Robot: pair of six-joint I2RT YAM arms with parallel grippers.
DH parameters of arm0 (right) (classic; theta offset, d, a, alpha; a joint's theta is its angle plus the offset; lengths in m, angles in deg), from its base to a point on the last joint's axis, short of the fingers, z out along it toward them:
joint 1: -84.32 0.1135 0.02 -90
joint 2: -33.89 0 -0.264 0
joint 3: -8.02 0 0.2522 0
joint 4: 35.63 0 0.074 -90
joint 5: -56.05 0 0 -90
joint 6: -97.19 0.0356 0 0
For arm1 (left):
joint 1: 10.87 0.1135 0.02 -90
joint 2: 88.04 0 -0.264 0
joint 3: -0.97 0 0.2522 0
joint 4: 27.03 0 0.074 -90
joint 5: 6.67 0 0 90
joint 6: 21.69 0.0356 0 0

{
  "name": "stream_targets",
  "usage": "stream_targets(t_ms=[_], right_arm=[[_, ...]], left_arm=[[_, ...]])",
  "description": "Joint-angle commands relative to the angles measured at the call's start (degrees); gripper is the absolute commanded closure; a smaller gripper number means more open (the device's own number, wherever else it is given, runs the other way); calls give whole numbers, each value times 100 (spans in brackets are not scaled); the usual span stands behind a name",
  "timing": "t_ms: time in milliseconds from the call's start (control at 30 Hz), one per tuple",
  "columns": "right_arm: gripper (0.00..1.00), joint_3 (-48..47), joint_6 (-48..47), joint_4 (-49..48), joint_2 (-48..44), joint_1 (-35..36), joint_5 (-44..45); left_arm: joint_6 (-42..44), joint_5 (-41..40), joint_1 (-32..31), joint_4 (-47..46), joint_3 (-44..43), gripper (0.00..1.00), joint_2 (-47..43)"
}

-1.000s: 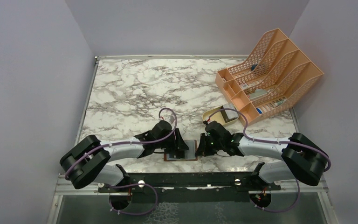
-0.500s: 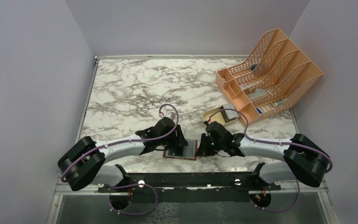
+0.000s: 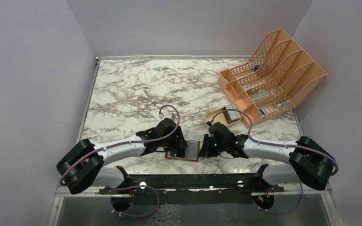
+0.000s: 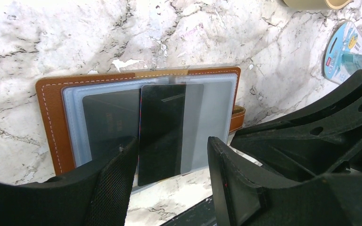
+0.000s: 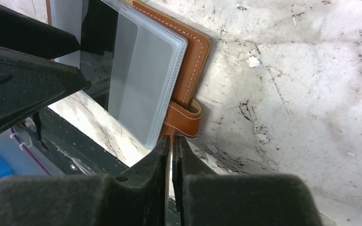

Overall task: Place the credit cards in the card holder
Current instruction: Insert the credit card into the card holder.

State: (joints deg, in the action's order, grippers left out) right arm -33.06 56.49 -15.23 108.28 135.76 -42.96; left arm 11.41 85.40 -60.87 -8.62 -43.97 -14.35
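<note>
The card holder (image 3: 194,151) lies open near the table's front edge, brown leather with clear sleeves (image 4: 212,120). A dark credit card (image 4: 161,134) sits partly in a middle sleeve, its near end sticking out. Another dark card (image 4: 109,125) lies inside the left sleeve. My left gripper (image 4: 172,143) is open, a finger on either side of the protruding card, not gripping it. My right gripper (image 5: 172,137) is shut, its tips pinching the edge of the holder's strap tab (image 5: 185,117) at the holder's right side (image 3: 203,149).
A tan oval tray (image 3: 223,116) stands just beyond the right gripper. A big orange mesh file rack (image 3: 271,75) is at the back right. A blue-and-clear packet (image 4: 346,52) lies right of the holder. The black rail of the arm bases runs just in front of the holder.
The left gripper has shifted slightly up and left over the holder, and the holder has turned a little. The right gripper has stayed at the strap.
</note>
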Motion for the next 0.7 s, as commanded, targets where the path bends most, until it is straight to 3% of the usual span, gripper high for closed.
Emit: stream_targets(t_ms=[0,667], right_arm=[[93,50,31,48,-47,42,187],[93,94,34,-140,147,42,111]], left_arm=[[66,-128,-20,60,-20,42,-97],[-174,167,-166,-417,162,42,179]])
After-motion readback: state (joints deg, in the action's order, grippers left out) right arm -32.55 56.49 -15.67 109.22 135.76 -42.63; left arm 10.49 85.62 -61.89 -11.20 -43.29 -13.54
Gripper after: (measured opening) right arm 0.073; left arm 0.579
